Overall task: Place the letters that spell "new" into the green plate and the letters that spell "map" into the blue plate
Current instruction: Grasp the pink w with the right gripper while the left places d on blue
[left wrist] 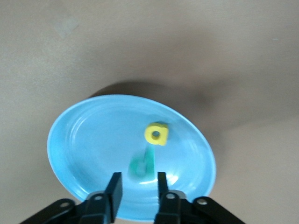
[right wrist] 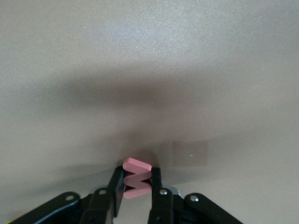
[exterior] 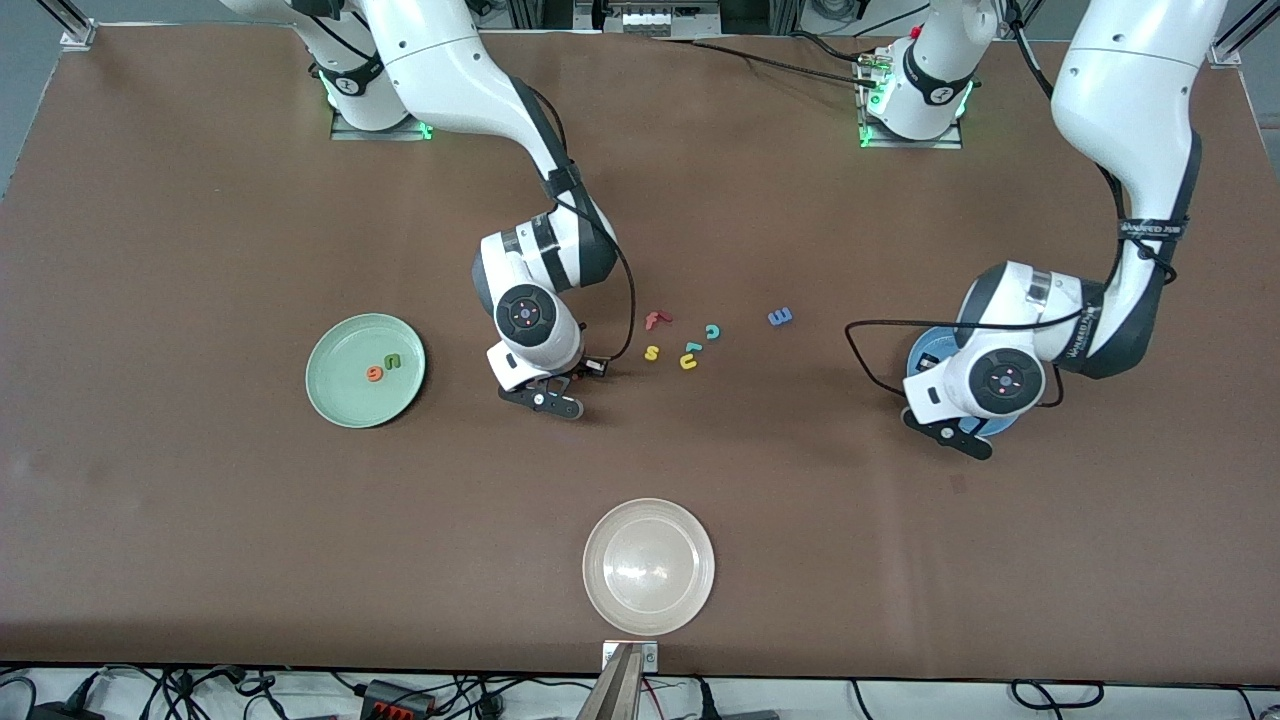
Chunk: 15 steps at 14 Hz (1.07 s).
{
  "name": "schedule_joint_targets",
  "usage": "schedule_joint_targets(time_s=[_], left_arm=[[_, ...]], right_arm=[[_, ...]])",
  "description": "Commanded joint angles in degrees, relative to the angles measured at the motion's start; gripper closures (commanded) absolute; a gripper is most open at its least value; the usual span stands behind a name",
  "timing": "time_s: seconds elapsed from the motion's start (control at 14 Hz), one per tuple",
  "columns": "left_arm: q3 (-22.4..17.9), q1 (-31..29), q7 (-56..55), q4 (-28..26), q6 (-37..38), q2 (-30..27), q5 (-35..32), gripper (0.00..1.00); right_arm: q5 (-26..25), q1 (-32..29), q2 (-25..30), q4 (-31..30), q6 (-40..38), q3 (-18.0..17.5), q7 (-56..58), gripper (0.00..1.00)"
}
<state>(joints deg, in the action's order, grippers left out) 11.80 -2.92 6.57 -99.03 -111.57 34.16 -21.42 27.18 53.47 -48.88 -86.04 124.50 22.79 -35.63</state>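
Right wrist view has the right gripper [right wrist: 137, 183] with its jaws just closing on the pink foam w [right wrist: 137, 178], still down on bare brown desk [exterior: 200, 220]. From the front it lies between the round mint-green plate [exterior: 330, 405] and the loose letters, and that plate already holds the olive-green foam n [exterior: 393, 360] and the orange foam e [exterior: 375, 373].

Left gripper [left wrist: 139, 185] sits over the round sky-blue plate [left wrist: 84, 140] at the left arm's end of the desk, jaws a narrow gap apart and holding nothing. In the plate lie the yellow foam a [left wrist: 156, 134] and the teal foam p [left wrist: 142, 165] (blurry, right under the jaws).

Mid-desk the blue foam m [exterior: 780, 316] still waits on the desk, apart from the leftover cluster: red f [exterior: 655, 319], yellow s [exterior: 652, 352], teal c [exterior: 712, 331], yellow u [exterior: 688, 362] and one more small teal piece [exterior: 692, 347]. The whitish-beige plate [exterior: 600, 590] sits nearest the front camera.
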Motion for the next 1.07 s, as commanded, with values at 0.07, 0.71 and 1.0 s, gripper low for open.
schedule_joint_targets(time_s=[0.07, 0.71, 1.0], left_arm=[[1.90, -0.07, 0.56, -0.11, 0.21, -0.23, -0.47, 0.00], [23.16, -0.42, -8.24, -7.47, 1.72, -4.18, 6.04, 0.00], [26.96, 1.94, -8.59, -14.52, -4.97, -5.24, 0.01, 0.00]], right_arm=[[0.07, -0.12, -0.34, 1.05, 0.13, 1.11, 0.65, 0.98], [-0.37, 0.58, 4.49, -5.17, -10.06, 18.06, 24.16, 1.00], [-0.11, -1.00, 5.11, -10.62, -9.98, 23.07, 36.22, 0.99]])
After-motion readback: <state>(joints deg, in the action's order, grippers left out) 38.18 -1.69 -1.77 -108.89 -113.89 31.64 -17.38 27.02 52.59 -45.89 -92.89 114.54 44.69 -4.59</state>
